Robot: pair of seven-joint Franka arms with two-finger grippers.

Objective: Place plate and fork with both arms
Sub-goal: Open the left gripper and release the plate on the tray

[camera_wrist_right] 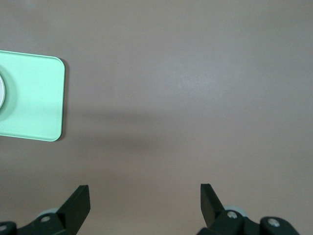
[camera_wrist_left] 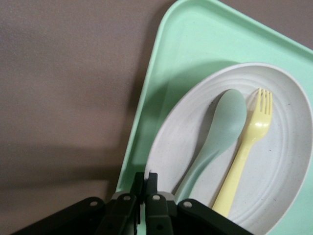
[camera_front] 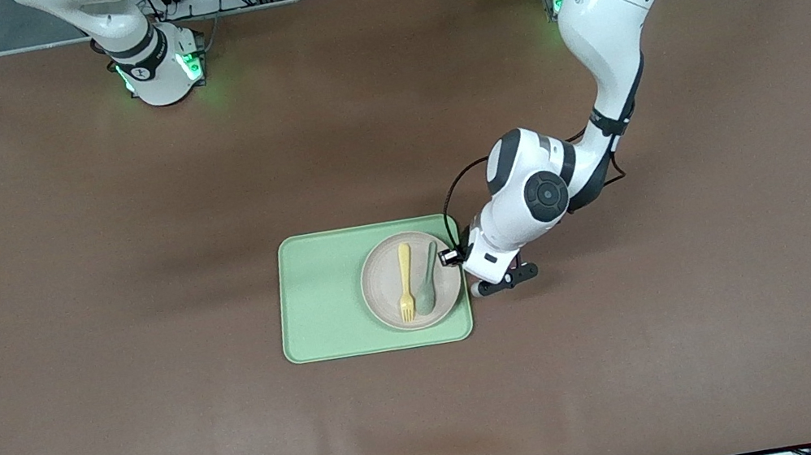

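The right gripper (camera_wrist_right: 144, 203) hangs high over bare table toward the right arm's end, its fingers (camera_wrist_right: 78, 205) spread wide and empty; only that arm's base and gripper show in the front view, and it waits. The green tray (camera_front: 319, 300) is the landmark, near the middle of the table. The plate (camera_front: 384, 297) sits on the tray, at the tray's end toward the left arm. The fork (camera_front: 405, 280) lies on the plate with its tines pointing toward the front camera, and a sage-green spoon (camera_front: 427, 283) lies just beside it, on the side toward the left arm.

The left gripper (camera_wrist_left: 145, 196) is low at the tray's edge by the plate's rim, fingers (camera_wrist_left: 152, 188) pressed together on the rim.

Judged from this, the task seems barely begun: plate and fork are both on the tray, only the plate is gripped.

The raised tray lip crowds the plate's rim beside the left gripper, leaving little room for fingers. Around the tray the table (camera_front: 98, 312) lies open on all sides for setting things down.
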